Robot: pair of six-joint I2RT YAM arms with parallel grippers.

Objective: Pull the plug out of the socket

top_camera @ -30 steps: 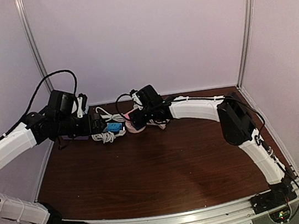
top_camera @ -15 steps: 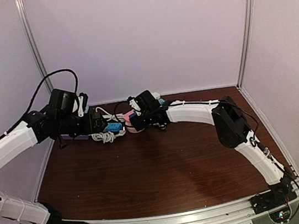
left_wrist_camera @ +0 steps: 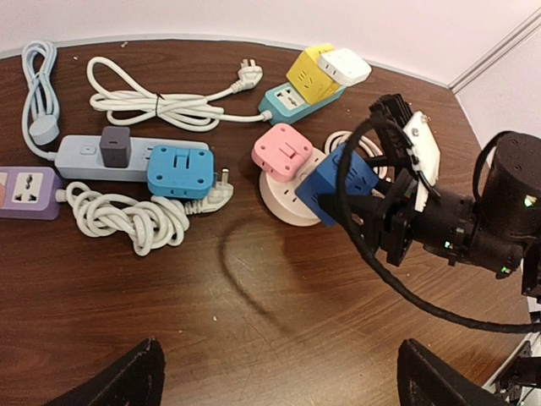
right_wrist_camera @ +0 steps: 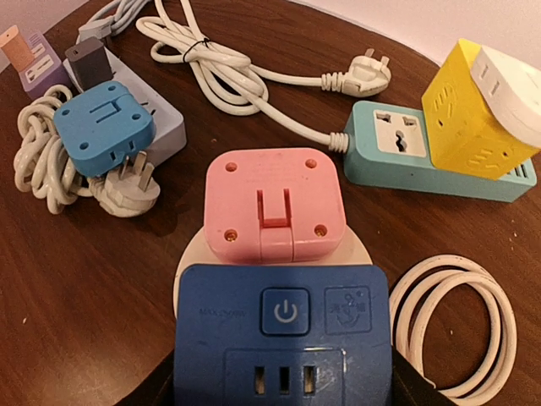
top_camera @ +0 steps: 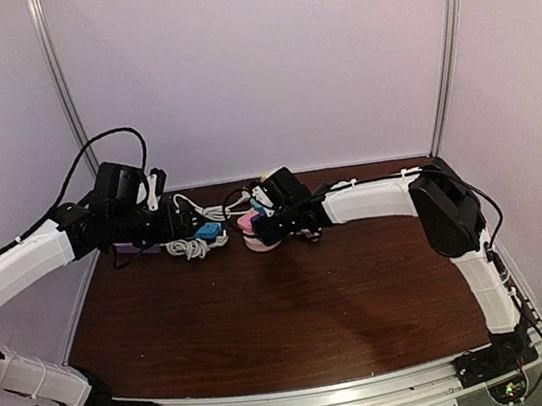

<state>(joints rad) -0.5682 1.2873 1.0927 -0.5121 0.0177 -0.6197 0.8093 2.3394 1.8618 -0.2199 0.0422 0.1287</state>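
Note:
A dark blue cube plug (right_wrist_camera: pixel 283 330) with a power button sits tilted against a white round socket (right_wrist_camera: pixel 190 258). A pink cube plug (right_wrist_camera: pixel 272 203) stands on the same socket just beyond it. My right gripper (right_wrist_camera: pixel 283 393) is shut on the dark blue plug, one finger on each side. The left wrist view shows the right gripper (left_wrist_camera: pixel 385 207), the dark blue plug (left_wrist_camera: pixel 338 182) and the socket (left_wrist_camera: pixel 287 207). I cannot tell whether its pins are in the socket. My left gripper (left_wrist_camera: pixel 279 381) is open and empty above bare table, left of the socket.
A grey power strip (left_wrist_camera: pixel 84 156) carries a light blue cube (left_wrist_camera: pixel 177 169) and a dark grey adapter (left_wrist_camera: pixel 114 144). A purple strip (left_wrist_camera: pixel 25 190) lies left. A teal strip (left_wrist_camera: pixel 283 103) holds yellow (left_wrist_camera: pixel 308 74) and white (left_wrist_camera: pixel 345 63) cubes. White cables (left_wrist_camera: pixel 161 103) lie around.
My right arm's elbow has swung out to the right, and its gripper with the dark blue plug has shifted slightly right and nearer. The left arm has barely moved.

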